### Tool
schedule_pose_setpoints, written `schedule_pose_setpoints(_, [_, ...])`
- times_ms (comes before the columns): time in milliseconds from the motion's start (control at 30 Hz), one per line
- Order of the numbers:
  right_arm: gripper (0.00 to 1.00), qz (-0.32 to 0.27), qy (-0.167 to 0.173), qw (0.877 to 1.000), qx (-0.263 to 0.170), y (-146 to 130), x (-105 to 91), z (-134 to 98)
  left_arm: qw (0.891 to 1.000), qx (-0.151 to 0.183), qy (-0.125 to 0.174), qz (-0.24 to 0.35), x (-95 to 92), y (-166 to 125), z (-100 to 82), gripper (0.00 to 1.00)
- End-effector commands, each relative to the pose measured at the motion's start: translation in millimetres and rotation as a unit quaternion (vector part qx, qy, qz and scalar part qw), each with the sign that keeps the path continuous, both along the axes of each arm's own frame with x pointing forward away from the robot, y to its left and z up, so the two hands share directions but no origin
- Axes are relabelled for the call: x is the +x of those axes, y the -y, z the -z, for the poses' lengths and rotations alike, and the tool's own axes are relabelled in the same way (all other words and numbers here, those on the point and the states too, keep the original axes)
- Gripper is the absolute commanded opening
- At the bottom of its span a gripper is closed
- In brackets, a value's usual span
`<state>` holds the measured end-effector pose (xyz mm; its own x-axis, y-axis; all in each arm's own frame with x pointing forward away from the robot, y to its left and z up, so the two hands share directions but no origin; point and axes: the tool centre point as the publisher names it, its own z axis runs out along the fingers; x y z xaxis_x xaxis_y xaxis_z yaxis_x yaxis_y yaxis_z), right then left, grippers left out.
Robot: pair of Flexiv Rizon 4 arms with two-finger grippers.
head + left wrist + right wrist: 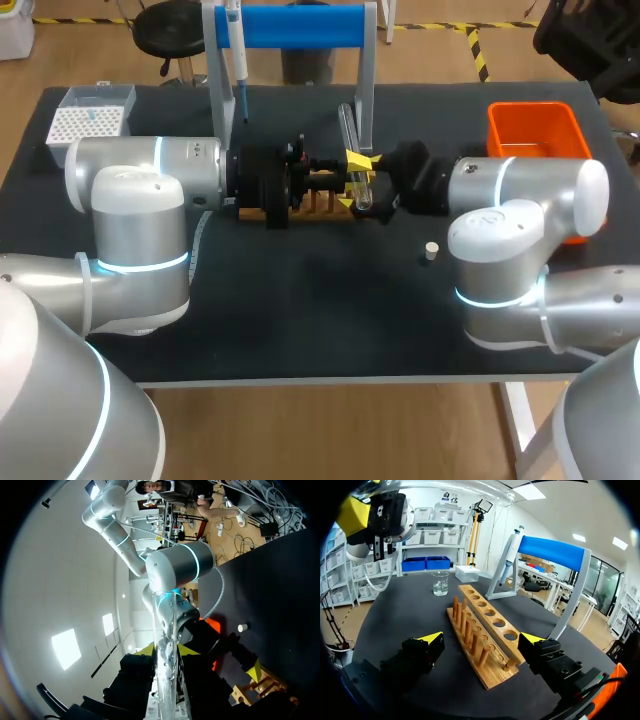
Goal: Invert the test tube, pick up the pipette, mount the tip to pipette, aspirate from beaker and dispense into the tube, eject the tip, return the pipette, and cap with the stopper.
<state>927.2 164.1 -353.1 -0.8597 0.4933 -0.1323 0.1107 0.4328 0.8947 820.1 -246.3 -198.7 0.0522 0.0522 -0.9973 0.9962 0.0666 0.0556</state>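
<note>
Inverting step in hand: clear glass test tube (166,630) clamped about upright in left hand (166,651), above the wooden rack (485,640) at mid-bench. Right hand (482,641) spread apart, empty. Next, probably, seating it in the rack — calls for exact aim at a hole.

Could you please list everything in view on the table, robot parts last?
rack: one, wooden, table middle
test tube: one, clear, held above rack
stand: one, grey with blue bar, behind rack
pipette: one, white and blue, hanging on stand
beaker: one, clear, beyond rack
tip box: one, white, far left corner
bin: one, orange, far right
stopper: one, white, right of rack
left gripper: one, yellow-tipped, shut on test tube
right gripper: one, yellow-tipped, open, above rack
</note>
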Motion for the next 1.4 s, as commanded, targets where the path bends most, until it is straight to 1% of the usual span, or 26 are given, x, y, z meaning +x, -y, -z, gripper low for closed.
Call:
schedule_pose_setpoints(33, [1.00, 0.000, 0.002, 1.000, 0.003, 1, -0.6, 2, 1.000, 0.000, 0.001, -0.003, -0.9, 1, 0.1, 0.00])
schedule_pose_setpoints(433, [1.00, 0.000, 0.002, 1.000, 0.003, 1, -0.6, 2, 1.000, 0.000, 0.001, -0.003, -0.9, 1, 0.1, 0.00])
schedule_pose_setpoints(467, [1.00, 0.000, 0.002, 1.000, 0.003, 1, -0.6, 2, 1.000, -0.004, -0.029, 0.009, 4.1, -1, -0.1, 0.00])
schedule_pose_setpoints(500, [1.00, 0.000, 0.002, 1.000, 0.003, 1, -0.6, 2, 0.998, 0.000, -0.070, 0.005, 10.1, -3, -1.3, 0.00])
schedule_pose_setpoints(567, [1.00, 0.000, 0.002, 1.000, 0.003, 1, -0.6, 2, 0.990, -0.013, -0.138, 0.016, 18.5, -7, -6.0, 0.00])
schedule_pose_setpoints(600, [1.00, 0.000, 0.002, 1.000, 0.003, 1, -0.6, 2, 0.985, -0.012, -0.170, 0.018, 22.1, -8, -9.8, 0.00])
schedule_pose_setpoints(633, [1.00, 0.000, 0.002, 1.000, 0.003, 1, -0.6, 2, 0.981, -0.010, -0.194, 0.022, 23.6, -8, -14.7, 0.00])
schedule_pose_setpoints(667, [1.00, 0.000, 0.002, 1.000, 0.003, 1, -0.6, 2, 0.975, -0.009, -0.222, 0.025, 25.4, -8, -20.0, 0.00])
schedule_pose_setpoints(700, [1.00, 0.000, 0.002, 1.000, 0.003, 1, -0.6, 2, 0.967, -0.014, -0.252, 0.026, 27.1, -9, -25.8, 0.00])
schedule_pose_setpoints(733, [1.00, 0.000, 0.002, 1.000, 0.003, 1, -0.6, 2, 0.959, -0.012, -0.283, 0.027, 29.3, -9, -31.0, 0.00])
schedule_pose_setpoints(800, [1.00, 0.000, 0.002, 1.000, 0.003, 1, -0.6, 2, 0.936, -0.028, -0.349, 0.021, 34.2, -11, -40.2, 0.00])
schedule_pose_setpoints(833, [1.00, 0.000, 0.002, 1.000, 0.003, 1, -0.6, 2, 0.922, -0.036, -0.384, 0.023, 37.3, -11, -44.2, 0.00])
schedule_pose_setpoints(867, [1.00, 0.000, 0.002, 1.000, 0.003, 1, -0.6, 2, 0.907, -0.053, -0.418, 0.020, 39.3, -12, -47.3, 0.00])
schedule_pose_setpoints(900, [1.00, 0.000, 0.002, 1.000, 0.003, 1, -0.6, 2, 0.889, -0.054, -0.454, 0.015, 40.8, -12, -49.4, 0.00])
schedule_pose_setpoints(933, [1.00, 0.000, 0.002, 1.000, 0.003, 1, -0.6, 2, 0.871, -0.065, -0.487, 0.019, 41.8, -11, -50.5, 0.00])
schedule_pose_setpoints(967, [1.00, 0.000, 0.002, 1.000, 0.003, 1, -0.6, 2, 0.854, -0.075, -0.514, 0.013, 42.3, -11, -52.0, 0.00])
schedule_pose_setpoints(1000, [1.00, 0.000, 0.002, 1.000, 0.003, 1, -0.6, 2, 0.836, -0.081, -0.543, 0.015, 42.8, -10, -53.1, 0.00])
schedule_pose_setpoints(1033, [1.00, 0.000, 0.002, 1.000, 0.003, 1, -0.6, 2, 0.818, -0.085, -0.568, 0.003, 42.4, -8, -54.2, 0.00])
schedule_pose_setpoints(1067, [1.00, 0.000, 0.002, 1.000, 0.003, 1, -0.6, 2, 0.804, -0.085, -0.588, -0.019, 42.5, -8, -55.0, 0.00])
schedule_pose_setpoints(1100, [1.00, 0.000, 0.002, 1.000, 0.003, 1, -0.6, 2, 0.811, -0.070, -0.581, -0.020, 41.6, -5, -57.1, 0.00])
schedule_pose_setpoints(1400, [1.00, 0.000, 0.002, 1.000, 0.003, 1, -0.6, 2, 0.811, -0.070, -0.581, -0.020, 41.6, -5, -57.1, 0.00])
